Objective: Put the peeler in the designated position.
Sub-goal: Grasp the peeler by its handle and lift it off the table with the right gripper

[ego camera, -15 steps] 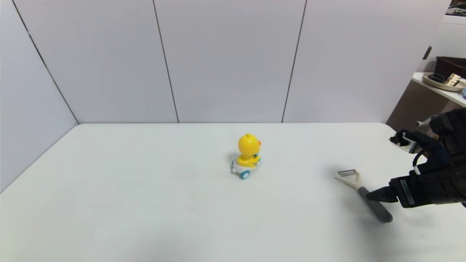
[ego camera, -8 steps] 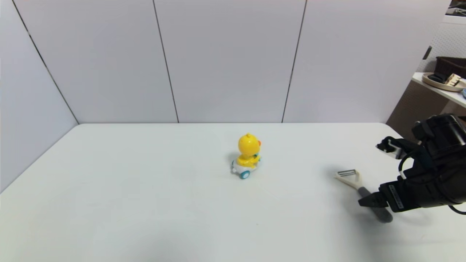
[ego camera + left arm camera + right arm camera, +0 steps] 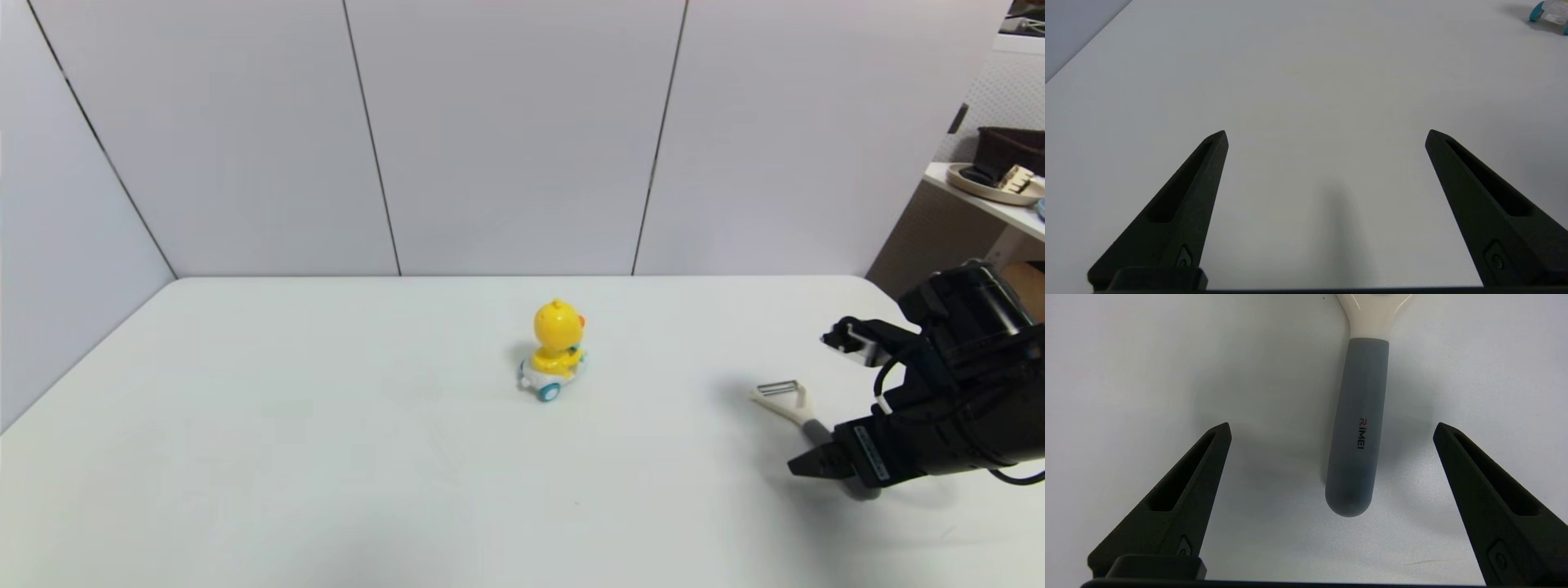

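Peeler [image 3: 790, 406]: lies flat on the white counter [image 3: 326, 457] at about 4 o'clock from the counter's middle, forked cream head toward the back wall, grey handle [image 3: 1357, 428] pointing at the robot. Not yet lifted.

Right end effector [image 3: 804, 467]: low over the handle's near end, fingers spread wide, one on each side of the handle, holding nothing.

Step in hand, as judged: closing on the handle. Best done by lowering until the fingertips [image 3: 1220, 433] bracket the handle's mid-length, then squeezing across its width; a grip at the rounded tip may let it swivel or slip.

Left end effector [image 3: 1327, 136]: parked over bare counter on the left side, fingers wide apart, empty.

Toy duck [image 3: 555, 351]: yellow, on blue wheels, near centre, at 10 o'clock from the peeler and well apart. It could obstruct a carry through the middle.

Goal spot: unmarked; cannot tell where.
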### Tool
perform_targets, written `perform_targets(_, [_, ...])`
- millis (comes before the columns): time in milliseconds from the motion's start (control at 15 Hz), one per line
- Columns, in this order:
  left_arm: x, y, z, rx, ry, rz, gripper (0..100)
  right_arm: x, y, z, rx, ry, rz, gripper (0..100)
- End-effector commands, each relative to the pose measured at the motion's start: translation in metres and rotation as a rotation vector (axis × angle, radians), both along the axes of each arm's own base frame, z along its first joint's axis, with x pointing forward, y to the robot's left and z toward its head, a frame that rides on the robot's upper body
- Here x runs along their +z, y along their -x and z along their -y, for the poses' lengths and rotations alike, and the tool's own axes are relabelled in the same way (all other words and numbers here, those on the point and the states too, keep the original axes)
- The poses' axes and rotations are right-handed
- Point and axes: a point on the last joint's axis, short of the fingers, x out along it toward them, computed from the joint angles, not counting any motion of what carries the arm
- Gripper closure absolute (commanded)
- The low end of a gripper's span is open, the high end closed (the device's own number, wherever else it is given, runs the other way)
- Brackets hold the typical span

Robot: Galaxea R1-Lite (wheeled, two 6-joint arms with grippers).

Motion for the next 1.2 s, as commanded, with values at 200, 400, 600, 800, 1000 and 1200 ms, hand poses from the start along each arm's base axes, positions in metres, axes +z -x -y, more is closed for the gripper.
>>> perform_targets(200, [0.0000, -0.0001, 0.0000, 0.000, 0.000, -0.002, 0, -0.0026, -0.0020, 0.0005, -0.004, 0.006, -0.011, 0])
perform_targets(400, [0.0000, -0.0001, 0.0000, 0.000, 0.000, -0.002, 0, -0.0034, -0.0045, 0.0020, -0.012, 0.007, -0.014, 0])
perform_targets(600, [0.0000, -0.0001, 0.0000, 0.000, 0.000, -0.002, 0, -0.0048, -0.0066, 0.0045, -0.028, 0.006, -0.014, 0])
perform_targets(800, [0.0000, -0.0001, 0.0000, 0.000, 0.000, -0.002, 0, -0.0051, -0.0070, 0.0044, -0.025, 0.008, -0.014, 0])
perform_targets(1000, [0.0000, -0.0001, 0.0000, 0.000, 0.000, -0.002, 0, -0.0071, -0.0079, 0.0043, -0.025, 0.009, -0.023, 0])
perform_targets(1200, [0.0000, -0.0001, 0.0000, 0.000, 0.000, -0.002, 0, -0.0081, -0.0073, 0.0048, -0.026, 0.009, -0.028, 0])
